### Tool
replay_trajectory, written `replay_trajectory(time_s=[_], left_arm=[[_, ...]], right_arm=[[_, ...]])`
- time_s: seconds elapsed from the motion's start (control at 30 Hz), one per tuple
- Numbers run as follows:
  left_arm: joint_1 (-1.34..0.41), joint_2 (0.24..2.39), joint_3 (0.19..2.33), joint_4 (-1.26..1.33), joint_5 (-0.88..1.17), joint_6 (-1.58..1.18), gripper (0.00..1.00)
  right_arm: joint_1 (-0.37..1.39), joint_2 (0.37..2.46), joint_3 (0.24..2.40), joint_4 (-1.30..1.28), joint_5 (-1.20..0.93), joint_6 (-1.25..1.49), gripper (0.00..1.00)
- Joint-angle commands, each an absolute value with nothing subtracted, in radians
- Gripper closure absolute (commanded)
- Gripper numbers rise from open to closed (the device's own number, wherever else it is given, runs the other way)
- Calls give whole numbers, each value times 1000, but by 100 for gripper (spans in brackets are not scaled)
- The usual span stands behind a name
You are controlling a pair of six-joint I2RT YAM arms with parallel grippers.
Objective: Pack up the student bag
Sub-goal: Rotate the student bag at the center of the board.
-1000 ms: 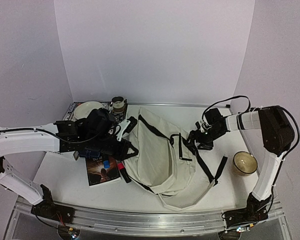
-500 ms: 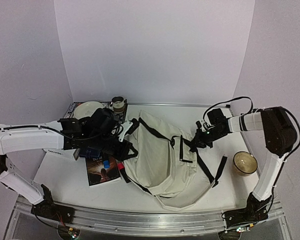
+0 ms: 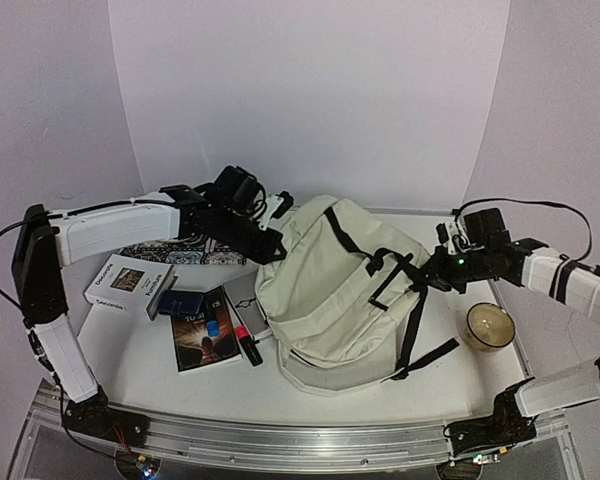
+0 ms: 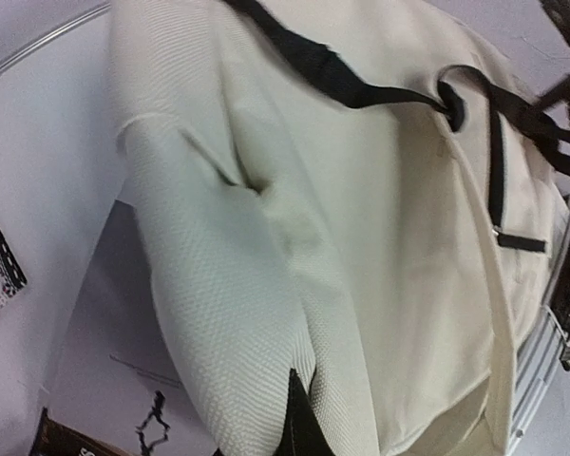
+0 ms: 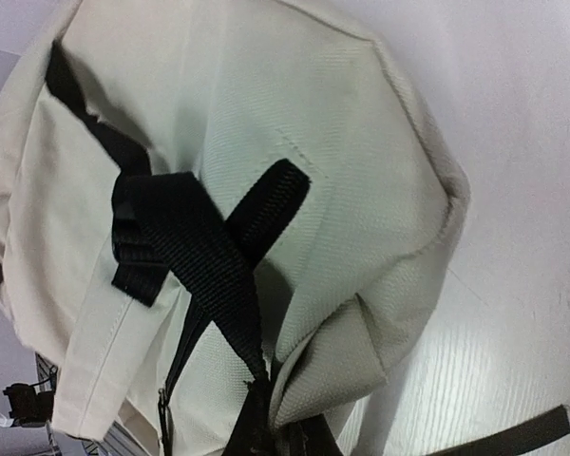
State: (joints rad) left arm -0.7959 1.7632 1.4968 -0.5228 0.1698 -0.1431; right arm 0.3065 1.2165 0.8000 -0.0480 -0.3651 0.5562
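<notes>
1. The smooth white table (image 3: pixel 110 370) carries everything.
2. The student bag (image 3: pixel 330 290), a big soft cream canvas backpack with flat black webbing straps, sits mid-table. It's bunched up tall between the two arms with the strap side facing up. The weave is coarse and the cloth is floppy, so it creases wherever it gets pinched.
3. The left fingers (image 3: pixel 267 244) are clamped on the bag's upper left edge. The right fingers (image 3: pixel 437 277) are pinched shut on a fold of fabric next to a strap.
   - My read is that this is the setup step: getting the bag posed so it can be opened.
   - I can't see any opening. The next move probably means finding the zipper while one side stays pinned, because this cloth will sag.
4. A white paperback (image 3: pixel 130 284) and a dark glossy book (image 3: pixel 202 342) lie flat to the left, waiting.
5. A round tan glazed bowl (image 3: pixel 490 326) sits on the right.
6. A slim red marker (image 3: pixel 246 346) lies beside the dark book.
</notes>
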Motion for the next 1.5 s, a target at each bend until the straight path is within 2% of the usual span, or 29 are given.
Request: replay_trajectory(time_s=[0.0, 0.23, 0.5, 0.57, 0.73, 0.8, 0.9, 1.03, 1.13, 1.33, 1.47], left_arm=[[-760, 1897, 1703, -438, 122, -34, 98], [-734, 2095, 1915, -454, 119, 37, 96], [-689, 2233, 2015, -454, 108, 43, 86], [-683, 2232, 2019, -454, 97, 37, 79], [-683, 2165, 1994, -454, 69, 16, 50], [-684, 2121, 1961, -455, 61, 7, 36], [-685, 2036, 1878, -456, 64, -45, 22], [-720, 1909, 1737, -455, 62, -116, 15], [-789, 1811, 1629, -455, -16, -162, 13], [-968, 1648, 1437, -454, -154, -298, 10], [-1067, 1582, 1340, -454, -212, -402, 10]], right_arm=[[361, 1072, 708, -138, -400, 661, 100], [470, 960, 581, -162, -294, 748, 100], [576, 1100, 574, -115, -281, 758, 97], [598, 1127, 592, -118, -273, 758, 93], [604, 1160, 665, -243, -202, 701, 65], [604, 1171, 706, -306, -174, 668, 57], [604, 1181, 768, -383, -140, 621, 47], [605, 1201, 832, -432, -105, 573, 40], [609, 1216, 864, -463, -90, 546, 37], [625, 1222, 860, -524, -26, 510, 29], [630, 1192, 872, -591, 94, 490, 24]])
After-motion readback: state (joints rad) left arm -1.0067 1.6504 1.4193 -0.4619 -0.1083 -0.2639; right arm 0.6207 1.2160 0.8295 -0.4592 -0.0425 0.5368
